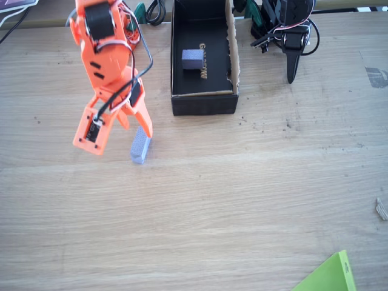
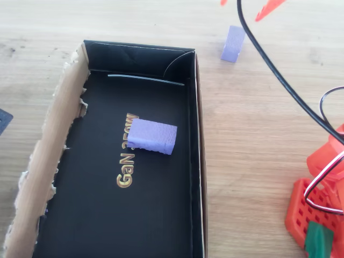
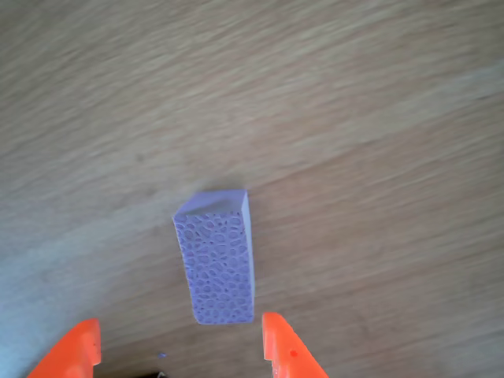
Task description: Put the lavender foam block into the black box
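One surface: a pale wooden table (image 1: 242, 200) with long grain, brightly lit; a lime-green sheet corner (image 1: 330, 277) pokes in at the bottom right of the fixed view.
Room: cables and dark clutter along the table's far edge; nothing more of the room can be made out.
Arm: orange, reaching down at the left of the fixed view, its gripper (image 1: 134, 124) close above the table.
Jaws: apart; in the wrist view the two orange tips (image 3: 272, 335) stand either side of the near end of the block, touching nothing.
Lavender foam block: (image 1: 140, 147) lies on the bare table outside the box, just below the gripper in the fixed view; in the wrist view (image 3: 216, 260) it lies lengthwise ahead of the open tips.
Black box: (image 1: 202, 102) near the table's far edge, one long wall torn raw brown (image 2: 45, 161).
Inside the box: a shorter lavender block (image 2: 152, 136) on the floor.
Writing: gold letters "GaN" (image 2: 124, 176) on the box floor; the rest is partly hidden by that block and unreadable.
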Robot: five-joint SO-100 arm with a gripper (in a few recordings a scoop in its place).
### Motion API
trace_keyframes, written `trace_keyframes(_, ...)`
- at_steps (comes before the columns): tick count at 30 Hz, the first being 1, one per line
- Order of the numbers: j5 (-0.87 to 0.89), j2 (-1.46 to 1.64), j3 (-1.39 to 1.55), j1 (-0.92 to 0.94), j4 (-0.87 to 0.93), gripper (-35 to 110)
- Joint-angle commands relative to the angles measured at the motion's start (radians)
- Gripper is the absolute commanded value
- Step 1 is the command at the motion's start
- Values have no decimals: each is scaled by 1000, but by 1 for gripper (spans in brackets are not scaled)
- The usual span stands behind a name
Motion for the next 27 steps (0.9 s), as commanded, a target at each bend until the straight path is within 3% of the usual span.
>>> trace_keyframes(1, 5, 3, -25, 14, 15, 27)
trace_keyframes(27, -80, -74, -25, 20, 2, 27)
